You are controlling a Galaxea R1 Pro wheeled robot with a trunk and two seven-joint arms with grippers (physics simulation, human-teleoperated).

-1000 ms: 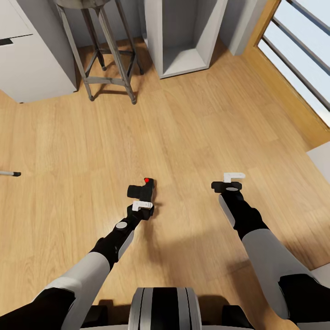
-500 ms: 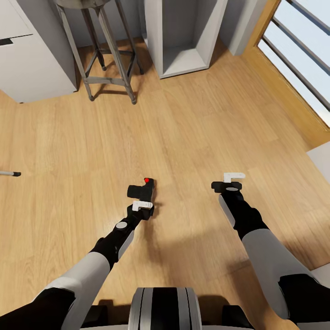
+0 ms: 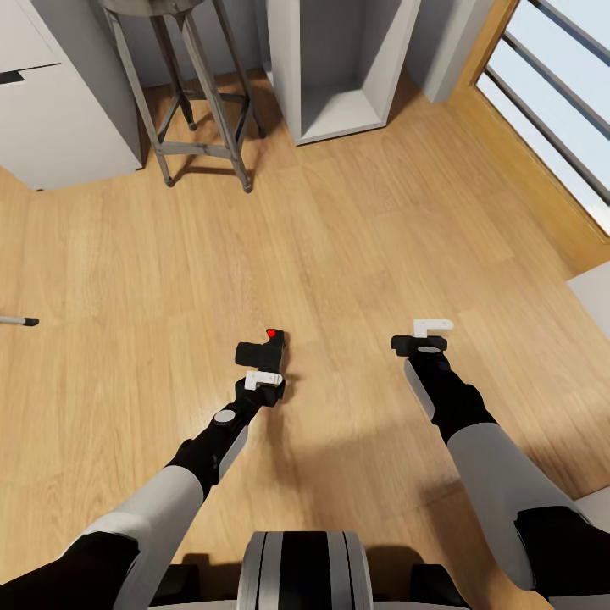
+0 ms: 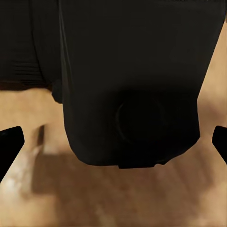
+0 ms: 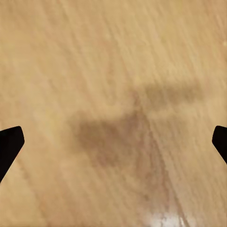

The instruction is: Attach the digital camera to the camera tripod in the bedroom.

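Note:
The digital camera lies on the wood plank floor just ahead of me, black, with its red button on top and its lens toward the left. My left gripper hovers right behind it, open; in the left wrist view the camera body looms close between the two spread fingertips. My right gripper hangs open over bare floor to the right, nothing between its fingers. A thin grey rod with a black tip pokes in at the left edge, perhaps a leg of the camera tripod; the rest is out of view.
A grey four-legged metal stool stands at the back left beside a white cabinet. A white cube shelf is at the back centre. The wood-framed window runs along the right, with a pale surface's corner below it.

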